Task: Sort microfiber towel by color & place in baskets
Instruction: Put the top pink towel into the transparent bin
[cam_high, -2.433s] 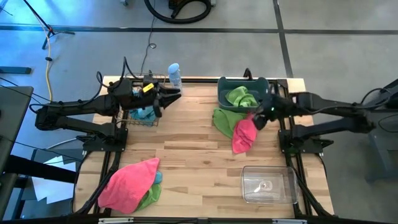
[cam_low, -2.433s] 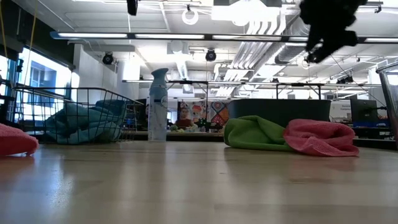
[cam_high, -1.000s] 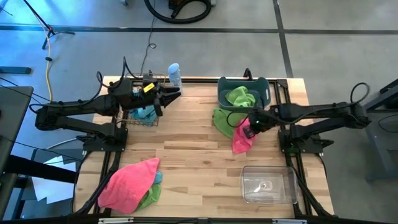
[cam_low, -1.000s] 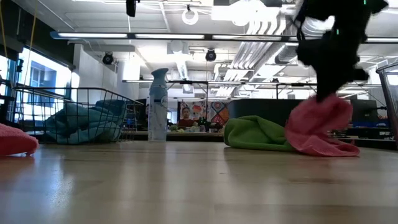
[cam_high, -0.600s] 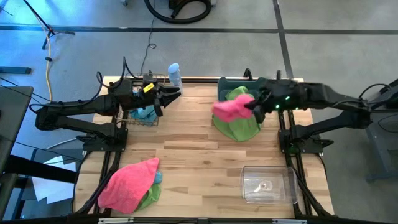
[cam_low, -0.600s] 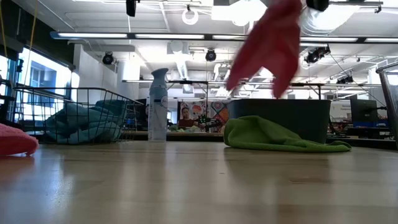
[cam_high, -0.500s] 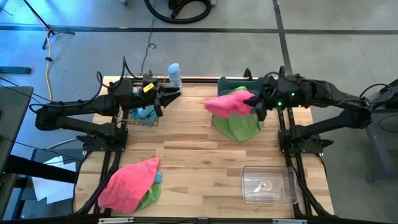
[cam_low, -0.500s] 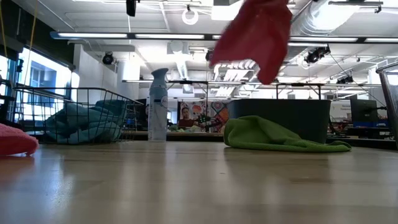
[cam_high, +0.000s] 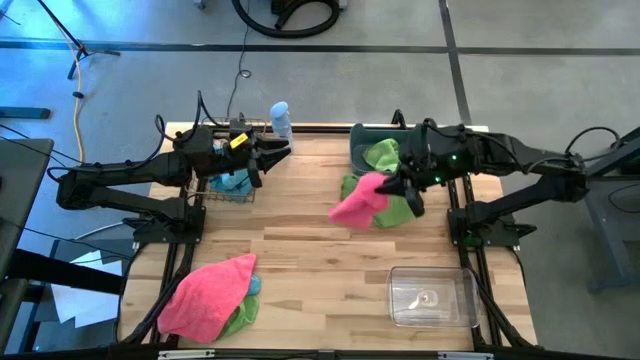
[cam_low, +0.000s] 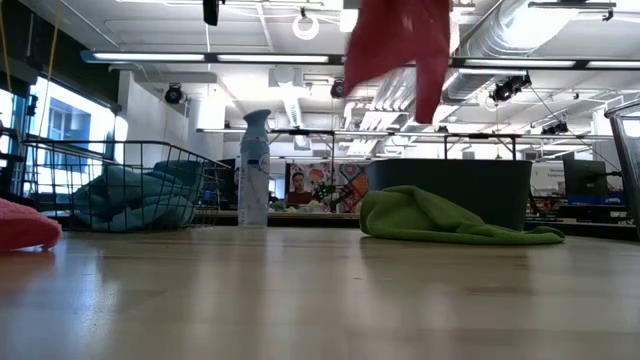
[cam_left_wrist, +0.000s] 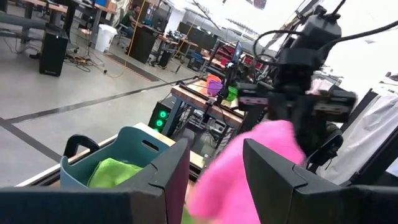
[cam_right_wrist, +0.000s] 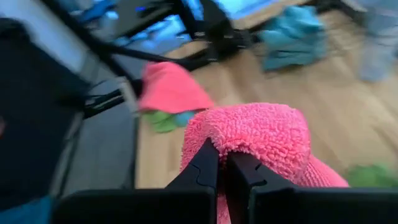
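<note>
My right gripper (cam_high: 398, 188) is shut on a pink microfiber towel (cam_high: 357, 203), held high over a green towel (cam_high: 392, 207) that lies flat on the table in front of the slate-blue tub (cam_high: 425, 150). The low view shows the pink towel (cam_low: 400, 45) well above the wood. Another green towel (cam_high: 385, 153) lies in the tub. My left gripper (cam_high: 278, 155) stands open and level at the far left beside the black wire basket (cam_high: 228, 190), which holds blue towels (cam_low: 135, 198). The clear bin (cam_high: 432, 296) stands near right. My right gripper pinches a bunched fold of the pink towel (cam_right_wrist: 245, 140) between its two fingers (cam_right_wrist: 202, 168). The fingers slant downward toward the table's left. The rest of the towel (cam_high: 350, 207) hangs loose beyond and below them, clear of the table.
A pile with a pink towel (cam_high: 205, 295) over green and blue ones lies at the near left corner. A pale blue spray bottle (cam_high: 280, 120) stands at the far edge next to the wire basket. Bare wood lies in the table's middle (cam_high: 300, 240).
My right gripper, shut on the pink towel, has risen from the table and tipped up from pointing down. The towel came off the wood and off the green towel, swung out toward the table's left, and now hangs clear. The green towel stayed spread on the table.
</note>
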